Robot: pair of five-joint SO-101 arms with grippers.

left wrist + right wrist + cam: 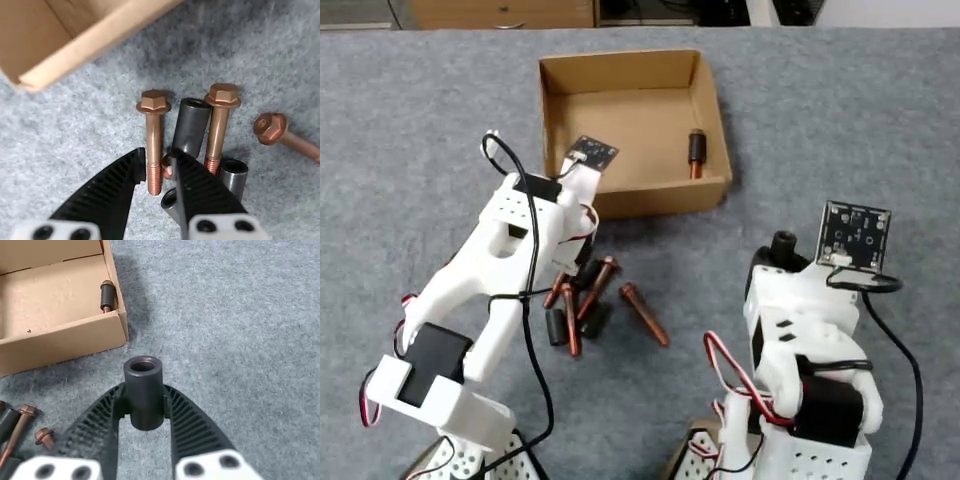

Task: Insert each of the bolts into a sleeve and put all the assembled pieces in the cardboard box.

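Two grippers, one pairing being set up

The right gripper (144,405) is clamped on a dark sleeve (143,390), upright with its bore facing up, presumably so a bolt can go in from above. The left gripper (159,161) hangs with jaws parted astride the threaded end of a copper bolt (154,135) in the loose pile (582,300) just beside the cardboard box (660,197) (one assembled piece (697,152) already lies inside, by a side wall).

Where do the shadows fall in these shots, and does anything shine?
Right wrist view: the cardboard box throws a shadow on the grey mat beside its wall. Left wrist view: heads of the bolts glint softly. High view: even light, faint shadows by those bolts.
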